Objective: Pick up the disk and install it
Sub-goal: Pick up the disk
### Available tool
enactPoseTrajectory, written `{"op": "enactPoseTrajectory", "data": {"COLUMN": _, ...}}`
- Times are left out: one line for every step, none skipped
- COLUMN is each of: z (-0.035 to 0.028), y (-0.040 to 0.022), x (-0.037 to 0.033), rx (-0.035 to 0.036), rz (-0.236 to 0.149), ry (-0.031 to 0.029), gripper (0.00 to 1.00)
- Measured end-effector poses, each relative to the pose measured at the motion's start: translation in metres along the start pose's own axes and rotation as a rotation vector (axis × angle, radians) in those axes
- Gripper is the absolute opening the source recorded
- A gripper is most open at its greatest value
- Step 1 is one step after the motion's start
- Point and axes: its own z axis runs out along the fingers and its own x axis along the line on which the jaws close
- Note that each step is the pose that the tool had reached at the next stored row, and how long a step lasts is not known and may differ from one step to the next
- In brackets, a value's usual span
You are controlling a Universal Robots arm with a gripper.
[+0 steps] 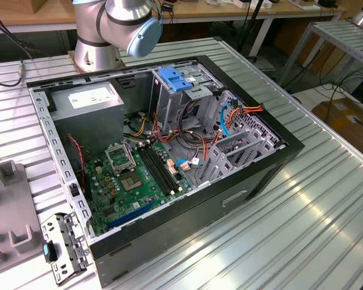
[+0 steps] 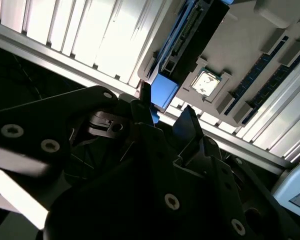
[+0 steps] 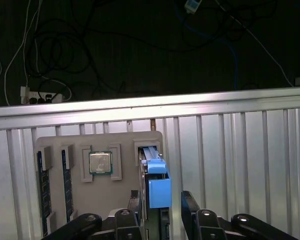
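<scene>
No text is being shown clearly enough to be read. In the exterior view, a white sticker (image 1: 92, 96) is being displayed on the grey metal box (image 1: 91, 125), its print illegible.

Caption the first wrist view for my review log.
Open gripper straddles the blue-framed disk standing on edge in the grey holder, beside a processor chip.

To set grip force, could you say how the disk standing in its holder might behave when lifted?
The disk looks rigid metal: probably stiff, heavy for its size. On edge in the grey holder, it may tip once freed. Its blue carrier frame seems smooth plastic, perhaps slippery.
</scene>
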Motion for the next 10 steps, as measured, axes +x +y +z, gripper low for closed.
{"op": "enactPoseTrajectory", "data": {"z": 0.0, "y": 0.0, "x": 0.0, "rx": 0.0, "rz": 0.0, "ry": 0.0, "gripper": 0.46}}
{"op": "enactPoseTrajectory", "data": {"z": 0.0, "y": 0.0, "x": 0.0, "rx": 0.0, "rz": 0.0, "ry": 0.0, "gripper": 0.53}}
{"op": "enactPoseTrajectory", "data": {"z": 0.0, "y": 0.0, "x": 0.0, "rx": 0.0, "rz": 0.0, "ry": 0.0, "gripper": 0.53}}
{"op": "enactPoseTrajectory", "data": {"z": 0.0001, "y": 0.0, "x": 0.0, "rx": 0.0, "rz": -0.001, "ry": 0.0, "gripper": 0.53}}
{"op": "enactPoseTrajectory", "data": {"z": 0.0001, "y": 0.0, "x": 0.0, "rx": -0.0001, "rz": -0.002, "ry": -0.0001, "gripper": 0.53}}
{"op": "enactPoseTrajectory", "data": {"z": 0.0003, "y": 0.0, "x": 0.0, "rx": -0.0003, "rz": -0.002, "ry": 0.0001, "gripper": 0.53}}
{"op": "enactPoseTrajectory", "data": {"z": 0.001, "y": 0.0, "x": 0.0, "rx": -0.0049, "rz": -0.002, "ry": 0.0008, "gripper": 0.53}}
{"op": "enactPoseTrajectory", "data": {"z": 0.0017, "y": 0.0001, "x": 0.0001, "rx": -0.012, "rz": -0.002, "ry": 0.0017, "gripper": 0.53}}
{"op": "enactPoseTrajectory", "data": {"z": 0.0026, "y": 0.0001, "x": 0.0001, "rx": -0.0172, "rz": -0.002, "ry": 0.0029, "gripper": 0.53}}
{"op": "enactPoseTrajectory", "data": {"z": 0.0035, "y": 0.0001, "x": 0.0001, "rx": -0.0198, "rz": -0.002, "ry": 0.0047, "gripper": 0.53}}
